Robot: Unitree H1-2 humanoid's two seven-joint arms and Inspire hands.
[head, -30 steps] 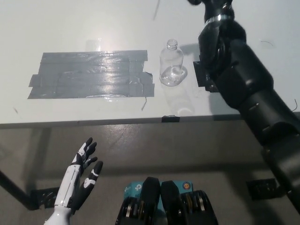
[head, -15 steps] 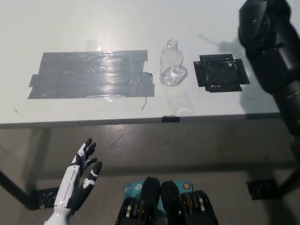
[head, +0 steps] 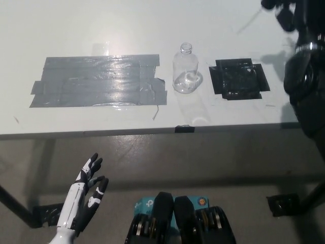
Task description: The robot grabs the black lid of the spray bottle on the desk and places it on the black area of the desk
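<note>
The clear spray bottle (head: 186, 70) stands upright on the white desk (head: 101, 25) with its neck bare. To its right lies the black area (head: 238, 79), a square of dark tape with nothing on it. My black right arm (head: 307, 86) rises along the right edge, and my right hand (head: 281, 9) is at the top right corner, cut off by the frame, beyond and to the right of the black area. A thin dip tube (head: 249, 23) slants out from it, so it holds the black lid, which blends into the hand. My white left hand (head: 85, 199) rests open at the lower left, below the desk.
A large patch of grey tape (head: 99, 81) covers the desk left of the bottle. The desk's front edge (head: 152, 133) runs across the middle, with floor below it. A small dark clip (head: 185, 128) sits on that edge.
My right arm has swung from beside the bottle to the right edge, uncovering the black area; the hand and dip tube moved right along the top. The left hand sank slightly.
</note>
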